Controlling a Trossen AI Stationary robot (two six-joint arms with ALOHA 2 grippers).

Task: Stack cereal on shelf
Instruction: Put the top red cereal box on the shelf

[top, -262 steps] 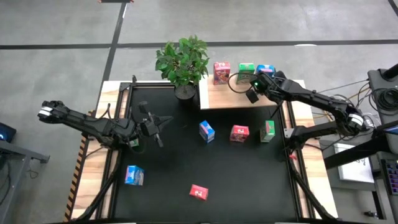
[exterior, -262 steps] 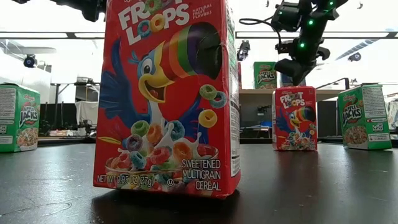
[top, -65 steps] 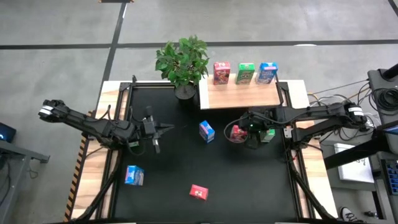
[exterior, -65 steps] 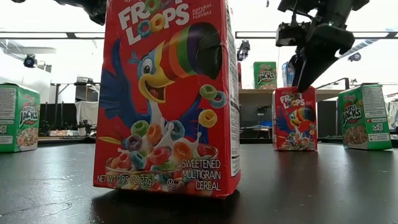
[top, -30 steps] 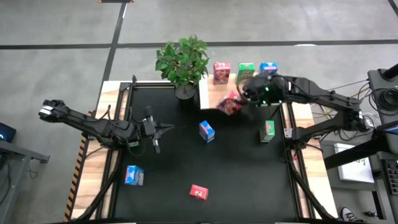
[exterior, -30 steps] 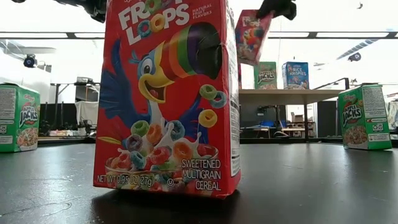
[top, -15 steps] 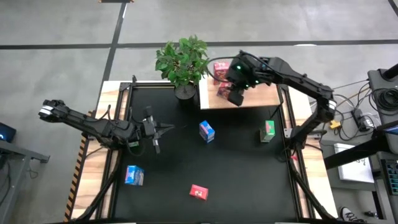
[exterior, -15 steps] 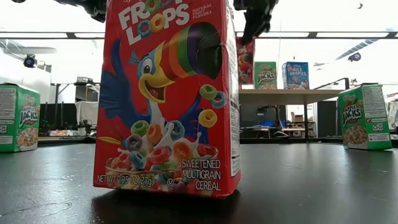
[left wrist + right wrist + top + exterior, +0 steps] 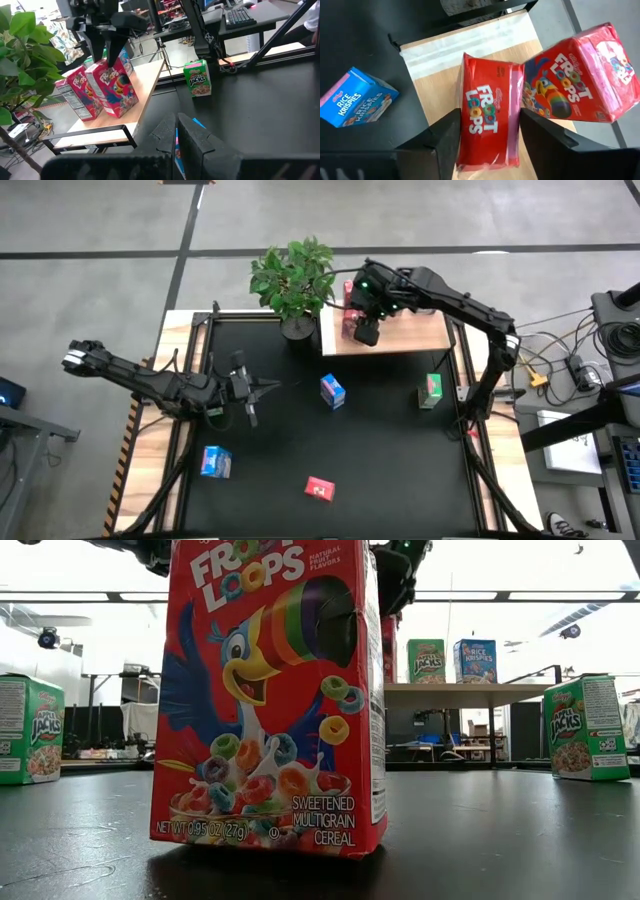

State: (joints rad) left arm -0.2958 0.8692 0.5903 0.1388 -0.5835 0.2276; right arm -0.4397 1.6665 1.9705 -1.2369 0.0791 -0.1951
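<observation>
The right pincer (image 9: 366,332) now grips a pink-red cardboard cereal box (image 9: 487,125) at the near-left corner of the pale light-wood shelf (image 9: 420,332), just in front of another red box (image 9: 580,75); half a second earlier it was farther right. The left pincer (image 9: 252,386) waits, narrow, near the black surface's (image 9: 380,470) left edge.

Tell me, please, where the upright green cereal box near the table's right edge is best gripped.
Likely across its thin depth near the top, from straight above: the green box stands upright with nothing close beside it. The right tool is clamped on a red box at the shelf.
</observation>
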